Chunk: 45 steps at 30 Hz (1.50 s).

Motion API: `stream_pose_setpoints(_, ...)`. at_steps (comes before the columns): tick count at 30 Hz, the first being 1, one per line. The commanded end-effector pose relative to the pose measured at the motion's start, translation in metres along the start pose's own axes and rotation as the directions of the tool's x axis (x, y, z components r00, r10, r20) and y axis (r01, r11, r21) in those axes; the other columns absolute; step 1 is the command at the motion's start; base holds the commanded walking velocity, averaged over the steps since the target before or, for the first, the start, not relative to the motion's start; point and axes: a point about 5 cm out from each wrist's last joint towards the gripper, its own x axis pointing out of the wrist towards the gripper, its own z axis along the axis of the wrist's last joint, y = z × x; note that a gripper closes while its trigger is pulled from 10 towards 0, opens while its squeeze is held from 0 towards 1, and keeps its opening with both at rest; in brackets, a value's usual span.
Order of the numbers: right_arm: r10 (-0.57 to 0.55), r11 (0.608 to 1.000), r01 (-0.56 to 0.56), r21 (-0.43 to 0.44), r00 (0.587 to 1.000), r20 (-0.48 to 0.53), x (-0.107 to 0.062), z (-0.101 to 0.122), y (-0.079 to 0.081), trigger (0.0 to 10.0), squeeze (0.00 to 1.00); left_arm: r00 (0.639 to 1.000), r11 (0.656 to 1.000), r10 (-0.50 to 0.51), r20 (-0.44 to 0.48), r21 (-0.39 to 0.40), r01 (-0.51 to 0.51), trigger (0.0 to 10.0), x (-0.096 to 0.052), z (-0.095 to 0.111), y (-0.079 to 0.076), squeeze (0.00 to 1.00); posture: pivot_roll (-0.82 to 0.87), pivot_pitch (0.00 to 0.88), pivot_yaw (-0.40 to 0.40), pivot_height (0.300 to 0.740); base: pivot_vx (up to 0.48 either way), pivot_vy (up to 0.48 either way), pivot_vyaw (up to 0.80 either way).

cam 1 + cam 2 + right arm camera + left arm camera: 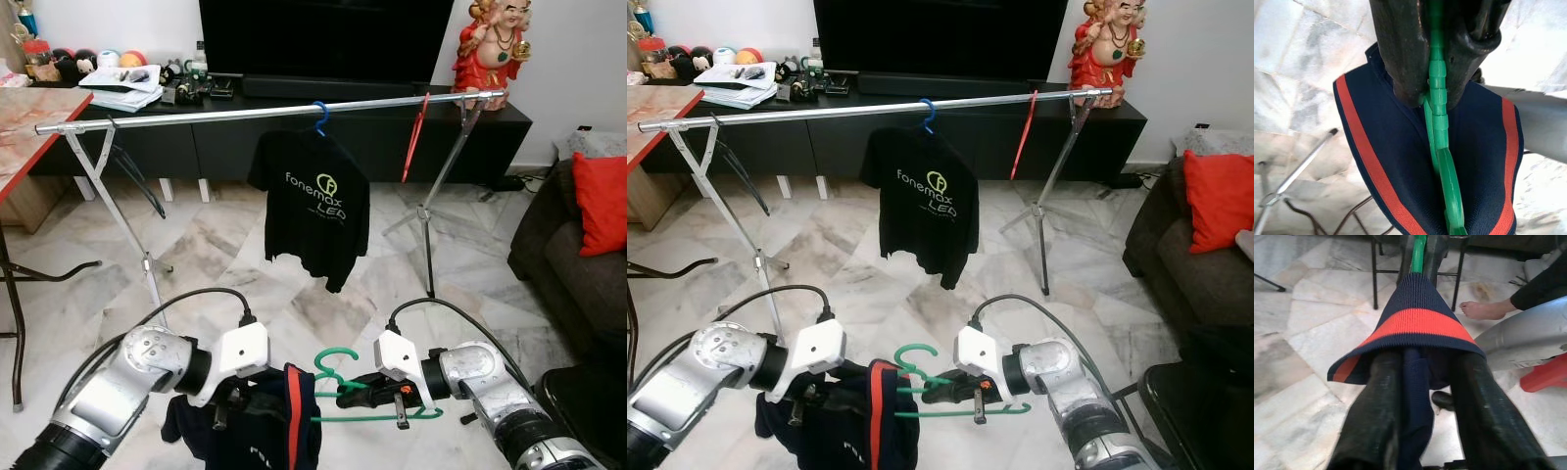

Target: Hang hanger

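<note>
A green plastic hanger (367, 401) is held low in front of me, its hook (331, 360) pointing up. My right gripper (351, 395) is shut on the hanger's shoulder. A navy garment with a red-striped collar (284, 416) hangs from the hanger's left end. My left gripper (227, 409) is open under that garment's collar. In the left wrist view the fingers (1378, 406) stand apart under the navy cloth (1418, 318). The right wrist view shows the hanger (1440, 127) running between the fingers toward the collar (1376, 161). A silver clothes rail (274, 113) spans the room ahead.
A black T-shirt (312, 206) on a blue hanger and a bare red hanger (415, 137) hang on the rail. Behind stand a black TV cabinet (294, 127) and a red statue (490, 44). A sofa with a red cushion (600, 201) is at right. A person's bare foot (1484, 309) rests nearby.
</note>
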Motion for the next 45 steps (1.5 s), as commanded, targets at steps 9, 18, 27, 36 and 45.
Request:
stream_pose_setpoints(9, -0.12, 0.992, 0.117, 0.047, 0.991, 0.057, -0.008, -0.009, 0.0, 0.0, 0.0, 0.999, 0.998, 0.05, -0.015, 0.038, -0.049, 10.0, -0.015, 0.003, 0.007, 1.0, 0.04, 0.053, -0.075, 0.74, 0.0, 0.0, 0.0)
stream_pose_setpoints(18, -0.309, 0.951, 0.305, 0.059, 0.948, 0.082, -0.009, -0.006, -0.011, 0.0, 0.0, 0.983, 0.984, 0.178, 0.041, 0.025, -0.179, 10.0, -0.027, 0.005, 0.012, 1.0, 0.04, 0.046, -0.074, 0.74, 0.0, 0.0, 0.0)
stream_pose_setpoints(27, -0.45, 0.892, 0.435, 0.12, 0.88, 0.152, -0.012, 0.006, -0.024, 0.0, 0.0, 0.953, 0.957, 0.291, 0.078, -0.012, -0.291, 10.0, -0.015, 0.002, 0.016, 0.0, 0.03, 0.043, -0.073, 0.74, 0.0, 0.0, 0.0)
stream_pose_setpoints(36, -0.431, 0.902, 0.422, 0.086, 0.889, 0.154, -0.009, 0.007, -0.021, 0.0, 0.0, 0.836, 0.833, 0.544, 0.068, -0.16, -0.529, 10.0, 0.012, -0.001, 0.039, 0.0, 0.02, 0.037, -0.079, 0.74, 0.0, 0.0, 0.0)
stream_pose_setpoints(45, -0.421, 0.907, 0.415, 0.073, 0.893, 0.157, -0.005, 0.012, -0.023, 0.0, 0.0, 0.8, 0.773, 0.6, 0.034, -0.284, -0.568, 10.0, 0.025, -0.007, 0.044, 0.0, 0.02, 0.043, -0.088, 0.74, 0.0, 0.0, 0.0)
